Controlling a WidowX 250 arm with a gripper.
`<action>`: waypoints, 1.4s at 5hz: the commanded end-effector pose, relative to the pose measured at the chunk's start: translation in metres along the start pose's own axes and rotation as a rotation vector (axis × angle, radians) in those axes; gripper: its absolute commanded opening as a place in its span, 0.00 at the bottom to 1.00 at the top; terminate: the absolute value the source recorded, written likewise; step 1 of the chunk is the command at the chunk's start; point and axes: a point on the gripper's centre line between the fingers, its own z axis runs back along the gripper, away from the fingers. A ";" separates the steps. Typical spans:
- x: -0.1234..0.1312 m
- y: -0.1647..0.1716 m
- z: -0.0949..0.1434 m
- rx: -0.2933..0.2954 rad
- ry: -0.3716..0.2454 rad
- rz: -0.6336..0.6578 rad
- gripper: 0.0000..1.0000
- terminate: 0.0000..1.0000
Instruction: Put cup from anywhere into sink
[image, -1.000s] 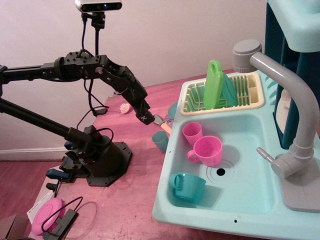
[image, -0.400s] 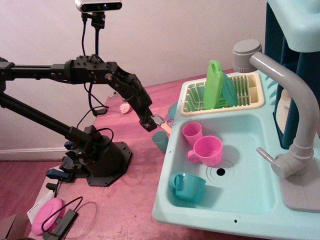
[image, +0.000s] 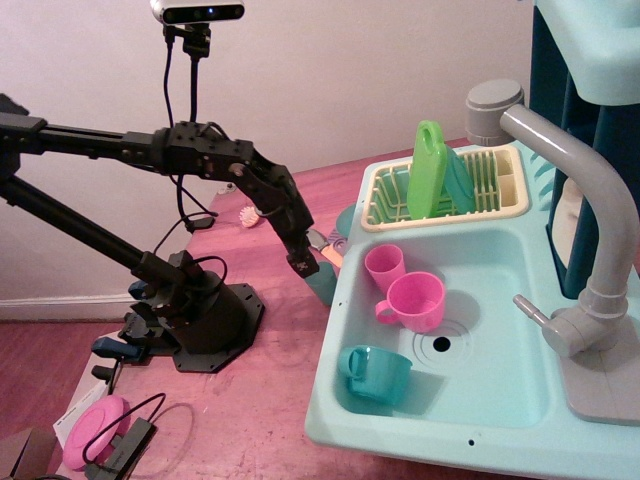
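Observation:
The dull blue-teal cup (image: 320, 288) stands upright on the pink table, just left of the pale aqua sink (image: 345, 425). Only its lower part shows; its rim is hidden behind my gripper. My gripper (image: 324, 252) hangs right over the cup's top, at the sink's left edge, pointing down and to the right. Its fingers look slightly apart and hold nothing. I cannot tell whether they touch the cup. The sink has a round drain hole (image: 441, 344) and a grey faucet (image: 590, 200).
Two pink mugs (image: 412, 300) and a turquoise handled cup (image: 375, 372) lie in the sink. A yellow dish rack (image: 500, 205) with a green board (image: 428, 170) stands behind it. The arm's black base (image: 200, 315) and a pink plate (image: 95, 428) are at left.
The arm has swung right and down. The gripper has moved from above and left of the cup to right over its top, now covering its rim.

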 end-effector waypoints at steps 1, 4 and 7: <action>0.010 -0.006 -0.015 -0.009 0.022 -0.044 1.00 0.00; 0.019 -0.008 -0.017 0.011 0.010 -0.053 0.00 0.00; 0.030 -0.019 -0.009 -0.004 -0.037 -0.102 0.00 0.00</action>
